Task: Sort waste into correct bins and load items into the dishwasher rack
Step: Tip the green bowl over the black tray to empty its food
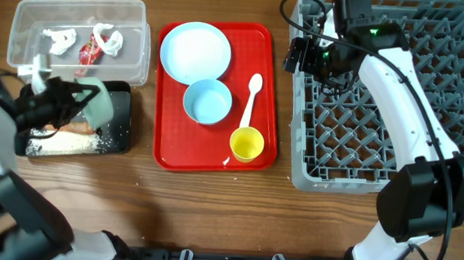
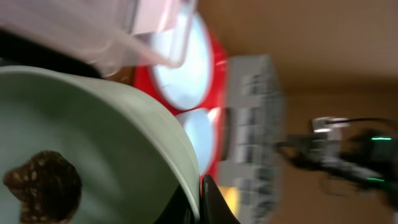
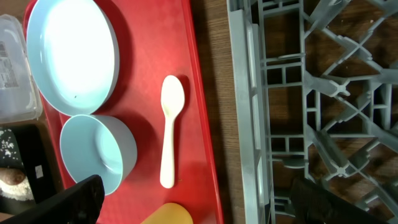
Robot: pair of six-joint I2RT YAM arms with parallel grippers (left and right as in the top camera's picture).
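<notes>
While the left hand (image 1: 77, 101) is clamped on the rim of a pale green bowl (image 1: 96, 108), the bowl hangs tilted over the black bin (image 1: 119, 130), with a brown scrap of food (image 2: 43, 186) inside it. The right hand (image 1: 303, 55) hovers over the left edge of the grey dishwasher rack (image 1: 362, 139), its fingers wide apart and holding nothing. Between the bins and the rack, on the brown wooden surface (image 1: 210, 210), a red tray (image 1: 262, 75) carries a plate (image 1: 195, 52), a blue bowl (image 1: 208, 101), a white spoon (image 1: 250, 98) and a yellow cup (image 1: 247, 143). Behind the black bin, a clear bin (image 1: 133, 25) holds crumpled white waste.
</notes>
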